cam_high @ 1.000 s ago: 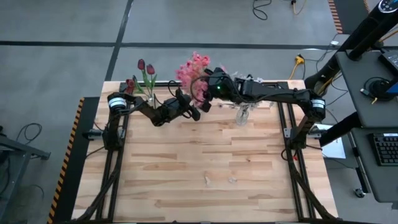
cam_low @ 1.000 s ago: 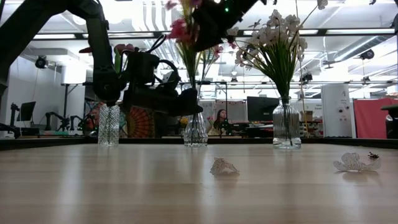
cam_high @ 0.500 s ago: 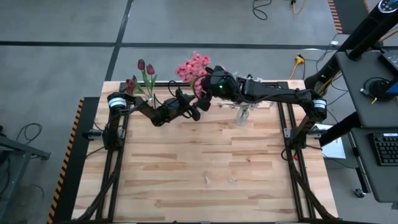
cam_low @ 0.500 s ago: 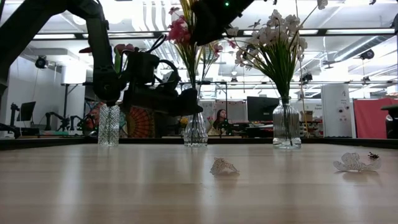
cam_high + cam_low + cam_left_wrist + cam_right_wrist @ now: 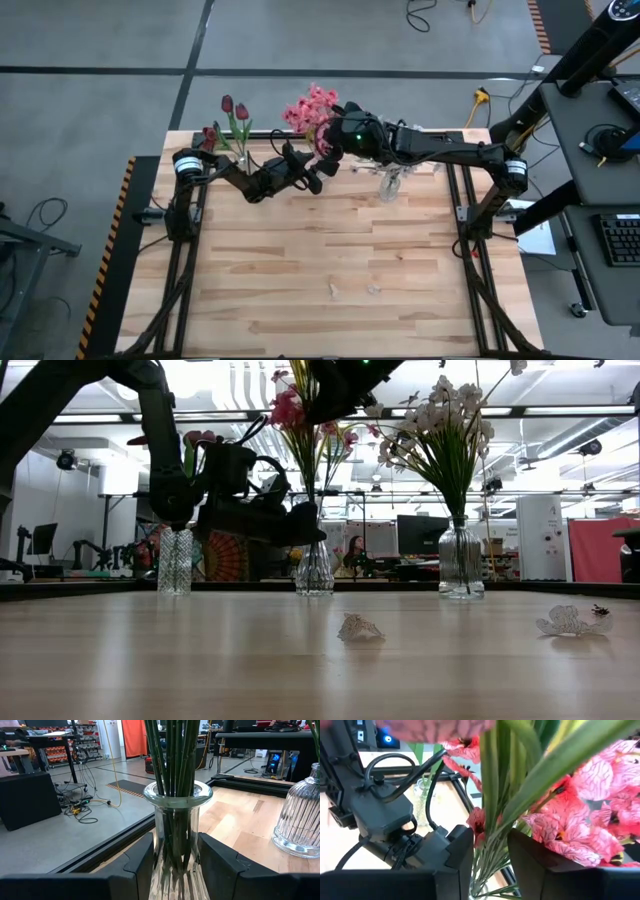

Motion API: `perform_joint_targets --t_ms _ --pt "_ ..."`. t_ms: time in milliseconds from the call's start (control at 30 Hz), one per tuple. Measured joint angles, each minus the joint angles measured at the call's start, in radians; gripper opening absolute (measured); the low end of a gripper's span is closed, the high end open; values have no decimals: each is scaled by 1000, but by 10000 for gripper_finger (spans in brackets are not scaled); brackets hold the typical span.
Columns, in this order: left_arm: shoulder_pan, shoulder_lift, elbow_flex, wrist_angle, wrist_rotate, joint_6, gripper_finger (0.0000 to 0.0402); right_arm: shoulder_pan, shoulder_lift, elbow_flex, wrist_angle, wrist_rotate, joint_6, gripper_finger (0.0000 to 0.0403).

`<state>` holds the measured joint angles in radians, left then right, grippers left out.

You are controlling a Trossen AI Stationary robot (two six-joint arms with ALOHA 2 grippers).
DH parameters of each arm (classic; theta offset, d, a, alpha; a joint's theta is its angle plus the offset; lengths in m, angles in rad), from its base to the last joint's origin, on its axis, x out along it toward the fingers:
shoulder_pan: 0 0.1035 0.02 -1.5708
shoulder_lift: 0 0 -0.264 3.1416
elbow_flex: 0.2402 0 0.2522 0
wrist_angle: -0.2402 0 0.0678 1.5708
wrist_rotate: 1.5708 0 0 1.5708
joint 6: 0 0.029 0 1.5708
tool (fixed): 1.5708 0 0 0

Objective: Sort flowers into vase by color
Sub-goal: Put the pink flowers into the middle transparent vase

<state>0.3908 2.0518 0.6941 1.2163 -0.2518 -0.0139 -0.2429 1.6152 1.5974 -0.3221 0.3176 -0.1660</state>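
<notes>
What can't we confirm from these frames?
- Right gripper grip: stems run between its fingers in the right wrist view, but contact is unclear; in the low view it is cut off by the top edge.
- Scraps on the table: too small to identify.
- Tulips: their vase is barely visible from above.

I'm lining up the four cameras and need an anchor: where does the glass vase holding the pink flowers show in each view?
High view: the pink-flower vase sits at the table's far edge near the middle, largely hidden beneath the grippers.
Low view: the vase stands centre, between two other vases.
Left wrist view: it fills the centre, clamped between the left gripper's fingers.
Right wrist view: only a sliver of its rim; stems rise between the fingers.
Shared landmark: the bundle of green stems.
</notes>
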Motion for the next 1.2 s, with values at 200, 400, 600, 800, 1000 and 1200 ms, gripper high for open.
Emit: perform_joint_targets --t_ms 200,400,600,800,1000,1200 --pt "0 0 0 0 0 0 121 0 -14 0 -18 -1 16 121" --pt "0 0 0 0 0 0 121 0 -23 0 28 -1 16 155" --pt "0 0 0 0 0 0 121 0 -23 0 62 -2 21 168" --pt "0 0 0 0 0 0 121 -3 -23 0 77 -2 70 112" --pt "0 0 0 0 0 0 121 -9 -19 1 37 1 65 18" --pt "0 0 0 0 0 0 121 -9 -43 1 5 6 69 11"
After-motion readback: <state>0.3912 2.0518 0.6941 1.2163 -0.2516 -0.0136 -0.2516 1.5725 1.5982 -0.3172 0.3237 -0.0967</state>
